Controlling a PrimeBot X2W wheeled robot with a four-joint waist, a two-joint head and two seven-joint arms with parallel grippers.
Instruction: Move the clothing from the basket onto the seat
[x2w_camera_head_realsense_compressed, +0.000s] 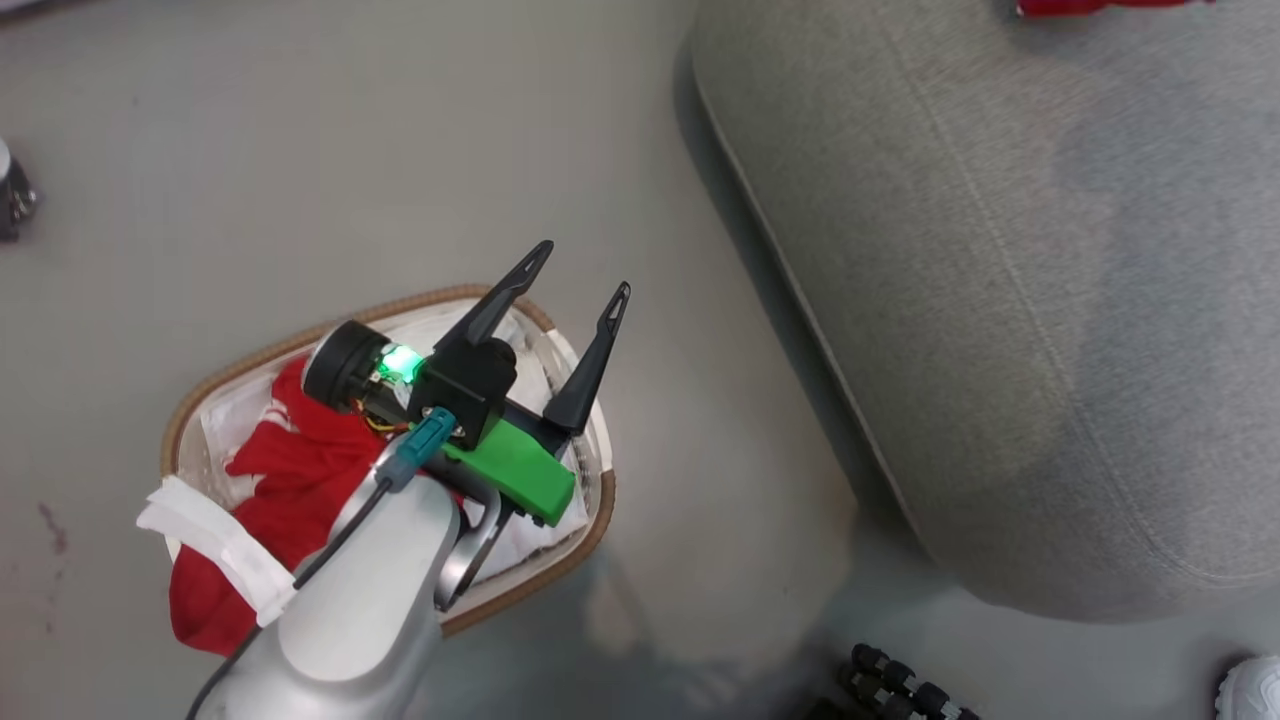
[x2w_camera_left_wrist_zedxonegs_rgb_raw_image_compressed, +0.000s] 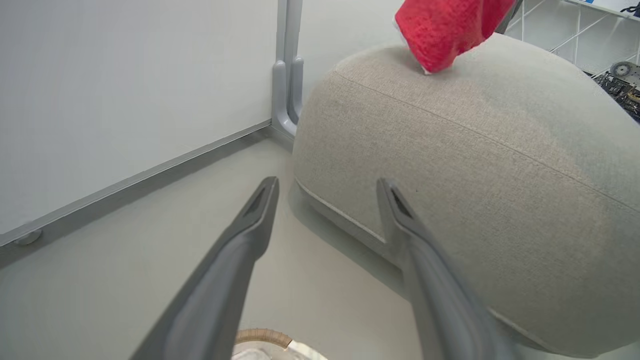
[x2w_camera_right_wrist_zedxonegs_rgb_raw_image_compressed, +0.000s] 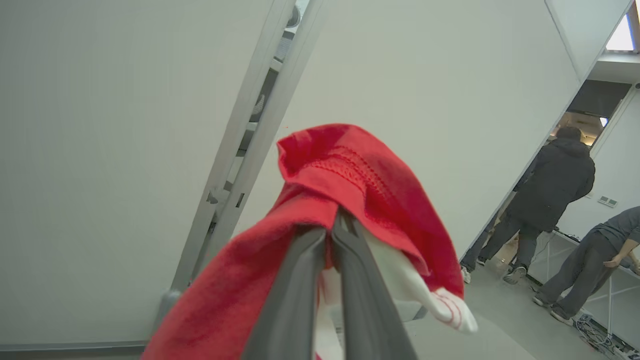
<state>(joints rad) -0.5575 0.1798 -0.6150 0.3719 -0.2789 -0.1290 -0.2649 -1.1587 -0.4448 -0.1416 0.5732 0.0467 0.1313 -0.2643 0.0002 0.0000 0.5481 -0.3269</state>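
The basket (x2w_camera_head_realsense_compressed: 585, 520), oval with a brown woven rim, stands on the floor at the lower left and holds red clothing (x2w_camera_head_realsense_compressed: 300, 470) with white trim that spills over its near side. My left gripper (x2w_camera_head_realsense_compressed: 583, 270) hovers above the basket's far end, open and empty; the left wrist view shows it (x2w_camera_left_wrist_zedxonegs_rgb_raw_image_compressed: 327, 192) pointing at the grey seat (x2w_camera_left_wrist_zedxonegs_rgb_raw_image_compressed: 475, 150). The seat (x2w_camera_head_realsense_compressed: 1000, 300) fills the right side. My right gripper (x2w_camera_right_wrist_zedxonegs_rgb_raw_image_compressed: 332, 225) is shut on a red garment (x2w_camera_right_wrist_zedxonegs_rgb_raw_image_compressed: 350, 165), which hangs over the seat's top (x2w_camera_left_wrist_zedxonegs_rgb_raw_image_compressed: 445, 30).
White wall panels and a grey post (x2w_camera_left_wrist_zedxonegs_rgb_raw_image_compressed: 286, 75) stand behind the seat. Two people (x2w_camera_right_wrist_zedxonegs_rgb_raw_image_compressed: 550, 190) stand at a bench off to the right. A shoe (x2w_camera_head_realsense_compressed: 1255, 690) and a black ribbed part (x2w_camera_head_realsense_compressed: 900, 685) lie near the bottom edge.
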